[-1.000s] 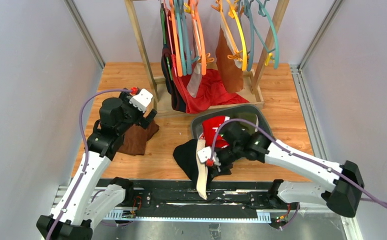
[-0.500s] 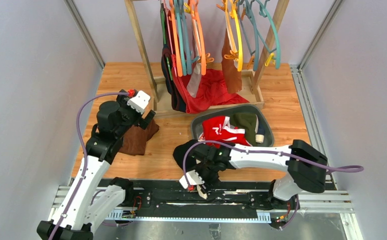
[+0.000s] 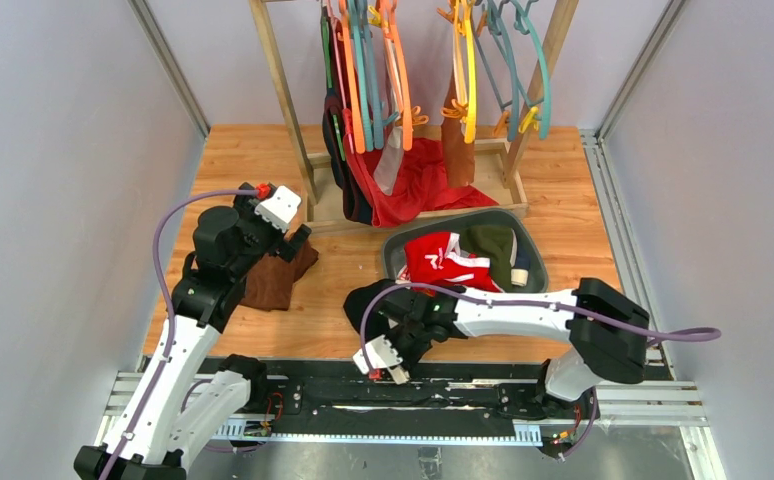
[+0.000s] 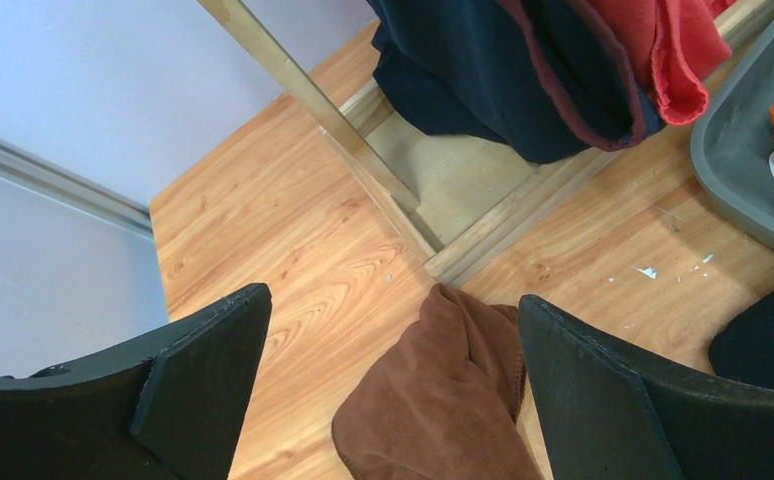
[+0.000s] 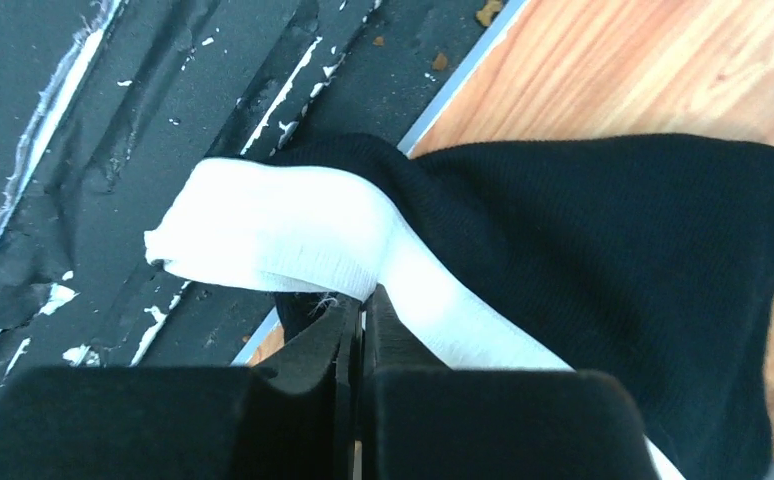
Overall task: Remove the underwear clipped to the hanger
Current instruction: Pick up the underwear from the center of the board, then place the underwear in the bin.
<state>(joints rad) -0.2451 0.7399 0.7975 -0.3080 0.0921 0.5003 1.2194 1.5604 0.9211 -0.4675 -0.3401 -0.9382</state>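
Top external: a wooden bench (image 3: 573,190) boxed in by pale grey walls (image 3: 53,150), with a wooden rack (image 3: 281,90) of coloured hangers (image 3: 398,80) at the back.
A black strip (image 3: 313,395) edges the bench's near side. The black briefs (image 3: 365,303) lie there, their white waistband (image 5: 263,235) spilling onto the strip. The right end effector (image 3: 398,377) is pressed together with its tips against that waistband; the cloth is caught between them. Red briefs (image 3: 443,262) sit in the grey bin (image 3: 391,250). A brown piece (image 3: 456,150) and a pale one (image 3: 388,165) hang clipped on the rack above a red cloth (image 3: 423,185). The left end effector (image 4: 393,305) is spread wide above a brown cloth (image 4: 443,400).
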